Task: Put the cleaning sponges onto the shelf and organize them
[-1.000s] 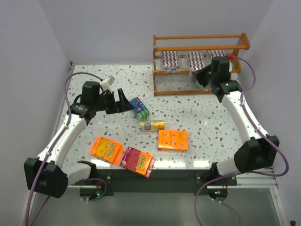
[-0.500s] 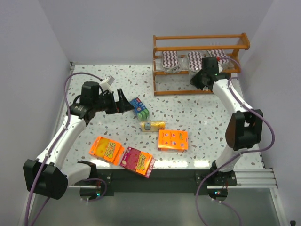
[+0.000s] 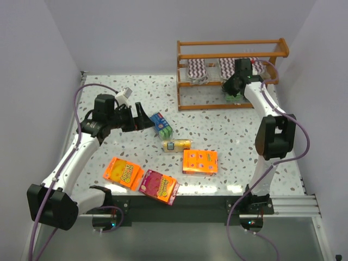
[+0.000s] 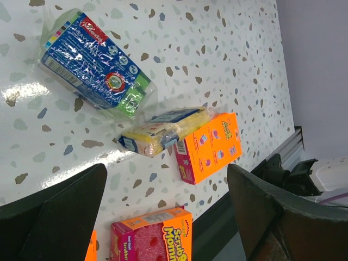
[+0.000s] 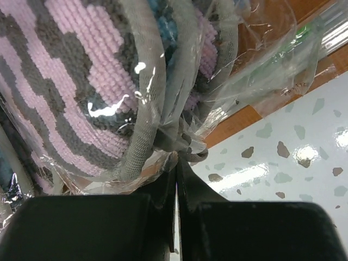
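R fingers (image 5: pixel 159 187) pressed together at wrapped zigzag pad (image 5: pixel 81 98) on shelf (image 3: pixel 234 42). L fingers (image 4: pixel 60 217) spread over blue-green pack (image 4: pixel 92 70).

White tabletop with brown and grey speckles (image 3: pixel 217 130) is spreading out under the left gripper (image 3: pixel 144 117), and it's catching bright lamp glare just ahead of the fingertips. Over by the right gripper (image 5: pixel 176 163), that same speckled surface is showing below and to its right. Plain pale lilac walls (image 3: pixel 136 38) are closing in beyond and to either side of both grippers. Back behind them, a silvery metal rail (image 3: pixel 296 202) is running along the near edge, with a grey floor panel (image 3: pixel 190 239) lying nearest the camera.
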Robot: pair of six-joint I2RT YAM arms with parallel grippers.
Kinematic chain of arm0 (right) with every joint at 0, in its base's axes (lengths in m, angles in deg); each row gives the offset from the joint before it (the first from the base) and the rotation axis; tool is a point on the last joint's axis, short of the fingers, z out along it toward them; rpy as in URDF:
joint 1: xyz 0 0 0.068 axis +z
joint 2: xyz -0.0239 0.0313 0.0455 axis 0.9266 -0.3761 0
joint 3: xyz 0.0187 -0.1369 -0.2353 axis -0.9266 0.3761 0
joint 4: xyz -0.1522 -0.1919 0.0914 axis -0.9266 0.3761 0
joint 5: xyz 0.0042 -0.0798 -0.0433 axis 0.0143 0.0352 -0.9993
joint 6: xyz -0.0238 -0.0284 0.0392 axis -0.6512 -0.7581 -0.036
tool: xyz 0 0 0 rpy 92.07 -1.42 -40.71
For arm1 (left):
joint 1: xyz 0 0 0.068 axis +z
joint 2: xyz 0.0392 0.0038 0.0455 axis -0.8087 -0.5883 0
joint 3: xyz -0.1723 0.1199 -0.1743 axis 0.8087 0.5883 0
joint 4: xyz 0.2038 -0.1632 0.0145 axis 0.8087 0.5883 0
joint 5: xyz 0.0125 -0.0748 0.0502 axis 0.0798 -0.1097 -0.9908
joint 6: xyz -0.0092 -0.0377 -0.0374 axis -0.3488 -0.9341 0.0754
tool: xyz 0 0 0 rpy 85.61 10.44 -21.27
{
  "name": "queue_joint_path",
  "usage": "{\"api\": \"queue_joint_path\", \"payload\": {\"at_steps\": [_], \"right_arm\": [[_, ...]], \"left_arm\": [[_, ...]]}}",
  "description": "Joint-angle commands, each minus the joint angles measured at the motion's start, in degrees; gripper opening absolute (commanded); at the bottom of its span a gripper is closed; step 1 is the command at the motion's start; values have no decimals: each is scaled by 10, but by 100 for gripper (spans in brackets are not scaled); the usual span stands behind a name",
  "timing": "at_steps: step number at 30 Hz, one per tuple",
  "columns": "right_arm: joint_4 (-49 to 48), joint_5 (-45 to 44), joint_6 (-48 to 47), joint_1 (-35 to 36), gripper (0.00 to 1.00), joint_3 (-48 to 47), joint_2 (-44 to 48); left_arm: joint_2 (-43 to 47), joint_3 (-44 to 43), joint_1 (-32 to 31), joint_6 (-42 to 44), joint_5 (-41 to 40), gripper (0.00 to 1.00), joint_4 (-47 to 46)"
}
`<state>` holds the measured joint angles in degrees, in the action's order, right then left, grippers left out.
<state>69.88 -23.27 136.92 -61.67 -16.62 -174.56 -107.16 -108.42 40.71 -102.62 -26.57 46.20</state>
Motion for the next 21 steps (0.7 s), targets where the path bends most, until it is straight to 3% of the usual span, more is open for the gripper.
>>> {"api": "queue_joint_path", "payload": {"at_steps": [1,6,11,17,20,21], "right_arm": [[1,28,-20,-12,0,-28,-2],[-39,94,-30,-14,0,41,54],[-62,181,-67,-4,4,174,169],[-19,196,-162,22,35,274,266],[29,175,-241,89,50,250,256],[40,157,-261,142,53,239,249]], "left_arm": [[11,1,2,-12,-2,98,-12],[15,0,2,-14,-2,98,-14],[14,7,2,-15,0,98,-20],[2,21,2,-15,10,98,-37],[-2,21,2,-17,10,98,-44],[-5,19,2,-17,11,98,-44]]}}
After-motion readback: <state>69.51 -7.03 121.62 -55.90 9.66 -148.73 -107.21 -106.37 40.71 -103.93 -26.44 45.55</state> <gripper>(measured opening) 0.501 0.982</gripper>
